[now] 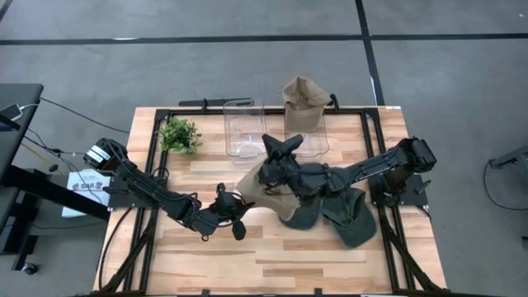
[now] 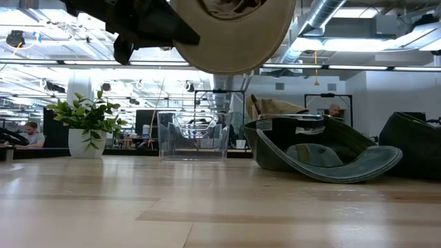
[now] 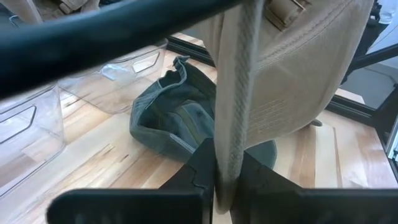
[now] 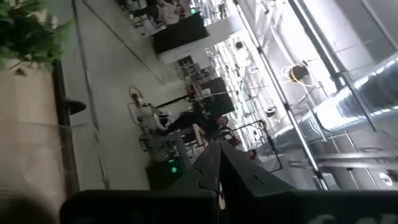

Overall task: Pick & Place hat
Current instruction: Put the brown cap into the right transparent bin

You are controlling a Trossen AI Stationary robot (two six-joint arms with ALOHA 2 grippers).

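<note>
1. We see the light wooden bench (image 1: 272,247) carrying clear plastic bins (image 1: 245,128) at its far edge.
2. We judge the carry step: the tan cloth hat (image 1: 262,191) hangs above mid-bench.
3. Left gripper (image 3: 219,180) pinches its brim; right gripper (image 1: 280,148) looks pressed together, raised.
4. Next we must swing it over a bin.

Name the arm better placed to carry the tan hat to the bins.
Left. Its gripper is shut on the tan hat's brim, lifted above the table. The right gripper hovers near the clear bin.
</note>
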